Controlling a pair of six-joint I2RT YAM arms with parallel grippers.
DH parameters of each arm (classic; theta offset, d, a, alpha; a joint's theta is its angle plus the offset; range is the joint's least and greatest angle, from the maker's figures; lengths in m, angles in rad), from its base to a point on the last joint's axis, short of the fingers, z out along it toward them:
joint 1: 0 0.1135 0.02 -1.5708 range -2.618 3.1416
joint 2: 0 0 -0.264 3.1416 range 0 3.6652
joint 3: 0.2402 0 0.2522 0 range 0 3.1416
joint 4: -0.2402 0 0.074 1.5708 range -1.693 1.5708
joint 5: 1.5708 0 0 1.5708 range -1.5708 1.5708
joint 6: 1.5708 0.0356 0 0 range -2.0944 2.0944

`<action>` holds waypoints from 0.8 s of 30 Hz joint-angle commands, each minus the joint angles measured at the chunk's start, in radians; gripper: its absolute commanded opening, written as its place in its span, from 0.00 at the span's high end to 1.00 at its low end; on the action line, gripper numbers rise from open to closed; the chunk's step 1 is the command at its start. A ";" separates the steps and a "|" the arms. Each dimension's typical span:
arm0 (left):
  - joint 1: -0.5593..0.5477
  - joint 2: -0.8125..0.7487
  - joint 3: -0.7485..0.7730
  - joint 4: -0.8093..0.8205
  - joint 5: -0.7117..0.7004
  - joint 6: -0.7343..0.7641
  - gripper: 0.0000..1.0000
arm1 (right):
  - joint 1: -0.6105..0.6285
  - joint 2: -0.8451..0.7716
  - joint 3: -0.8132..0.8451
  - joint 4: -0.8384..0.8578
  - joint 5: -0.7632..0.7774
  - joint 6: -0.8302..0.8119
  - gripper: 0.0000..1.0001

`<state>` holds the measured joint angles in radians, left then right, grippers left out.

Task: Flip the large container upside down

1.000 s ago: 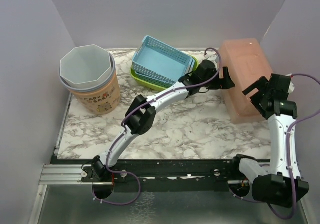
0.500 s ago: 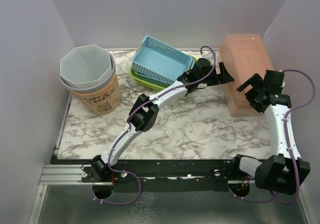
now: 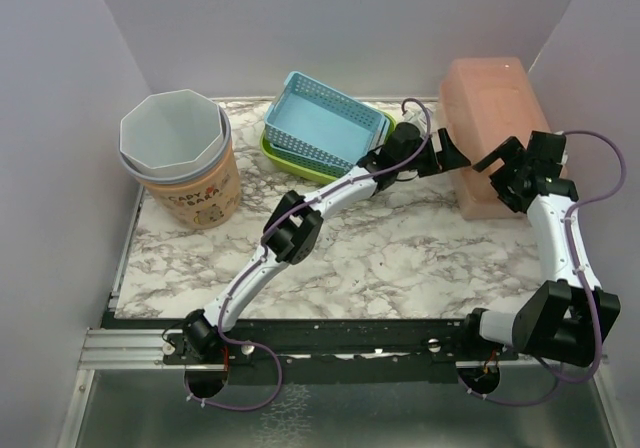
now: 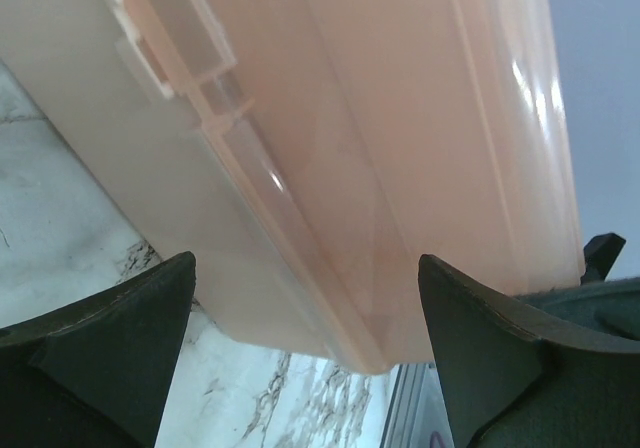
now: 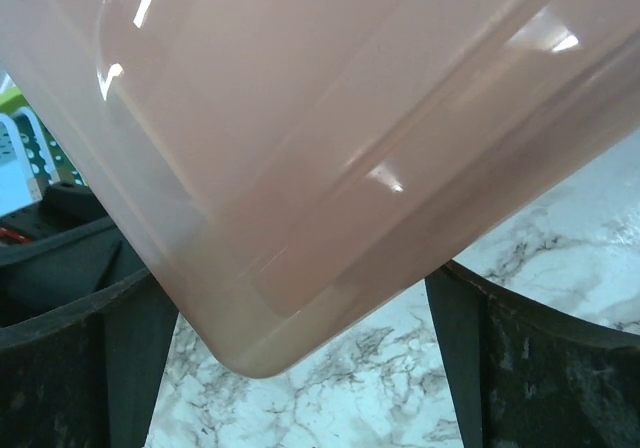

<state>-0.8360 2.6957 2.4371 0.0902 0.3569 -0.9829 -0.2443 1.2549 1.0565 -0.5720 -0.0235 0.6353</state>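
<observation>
The left gripper point(image 3: 447, 154) is spread wide at the end of an arm stretched across the table point(image 3: 400, 258) toward 2 o'clock. Its fingers point(image 4: 120, 338) bracket the left long side of the pink container point(image 3: 490, 98) without pinching it, and whether they touch it cannot be told.

At 10 o'clock a paper bucket point(image 3: 180, 158) stands upright near the left wall. At 12 o'clock a blue basket point(image 3: 320, 123) sits tilted in a green one point(image 3: 283, 160), just left of the left gripper's wrist. A broad stretch of bare marble runs from the centre to 6 o'clock.

The container fills the 2 o'clock corner, near the back wall and the right wall point(image 3: 600, 88), with little room at 3 o'clock. Its flat bottom faces up and its rim point(image 4: 215, 118) is down by the marble. Its long axis runs roughly 12 to 6. Whether the rim lies flat cannot be told.

The right gripper point(image 3: 506, 173), also spread wide, sits at the container's near left corner, and that corner point(image 5: 250, 353) shows between its fingers point(image 5: 520, 358) over marble.
</observation>
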 commanded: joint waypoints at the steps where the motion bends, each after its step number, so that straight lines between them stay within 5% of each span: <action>1: -0.011 0.036 0.046 0.045 0.034 -0.036 0.08 | -0.028 0.074 0.019 0.121 -0.037 0.018 0.00; 14: -0.015 -0.335 -0.358 0.022 -0.037 0.114 0.08 | -0.031 -0.125 0.023 0.048 -0.104 -0.095 0.00; 20: -0.012 -0.629 -0.622 -0.083 -0.295 0.273 0.06 | -0.013 -0.204 0.073 0.056 -0.323 -0.171 0.00; 24: 0.003 -0.838 -0.800 -0.140 -0.473 0.364 0.01 | 0.161 -0.017 0.280 -0.043 -0.177 -0.235 0.00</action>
<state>-0.8459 2.0647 1.7775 0.0200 0.1352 -0.7677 -0.2184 1.0901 1.1904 -0.5594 -0.2321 0.4866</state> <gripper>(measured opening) 0.970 0.998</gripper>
